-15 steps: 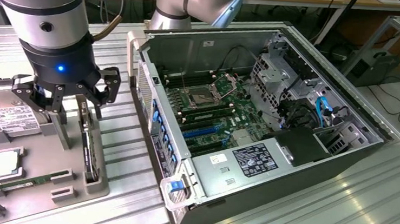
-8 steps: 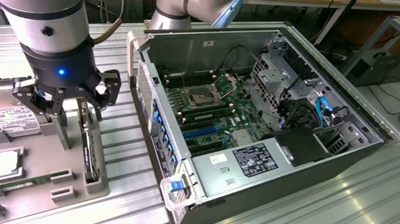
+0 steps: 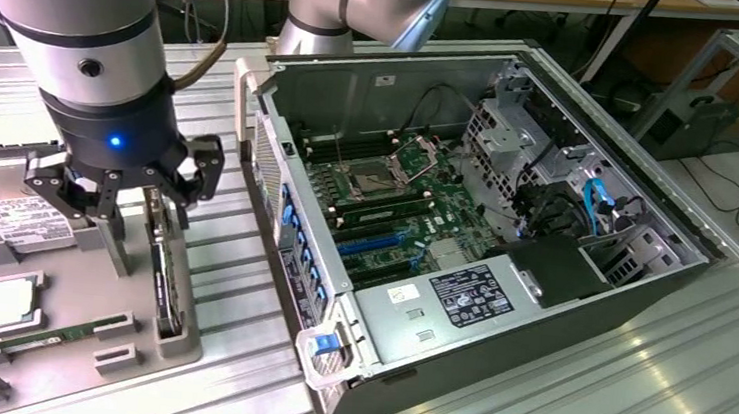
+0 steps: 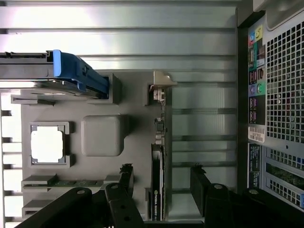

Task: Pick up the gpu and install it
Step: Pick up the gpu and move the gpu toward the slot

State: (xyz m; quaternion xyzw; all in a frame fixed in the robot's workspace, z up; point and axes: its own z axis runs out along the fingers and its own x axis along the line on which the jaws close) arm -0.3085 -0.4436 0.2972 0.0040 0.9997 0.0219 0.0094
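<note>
Arm: a grey Universal Robots arm reaches down over the side of the table that lies on the exterior view's left.
Claw: the black gripper [image 3: 141, 247] [image 4: 161, 173] has its jaws spread wide. It holds nothing.
Task item: the gpu [image 3: 169, 295] [image 4: 157, 190] is a thin, flat, dark circuit card with a silver metal end bracket. It stands on its long edge in a slot of the tray.
Where the card sits: along the tray edge that faces the computer case.
Claw and card: one dark finger [image 4: 126, 173] hangs on each side of the card, apart from it, with the card between them.
Tray: a flat grey plastic fixture tray [image 3: 75, 282] [image 4: 135, 121] with moulded pockets lies on the table.
Other parts on the tray: a boxy silver hard drive [image 3: 1, 210] [image 4: 71, 76] with a white label and a blue end piece is near the far edge. A square silver processor chip [image 3: 7, 301] [image 4: 47, 144] is in a pocket. A narrow green memory stick [image 3: 58, 330] [image 4: 71, 182] lies beside the chip.
Computer: an open grey tower case [image 3: 495, 308] [image 4: 278, 95] lies on its side just beside the tray. Its green motherboard [image 3: 397, 204] is exposed.
Table: ribbed silver metal table [image 3: 621, 390] [image 4: 118, 28].
</note>
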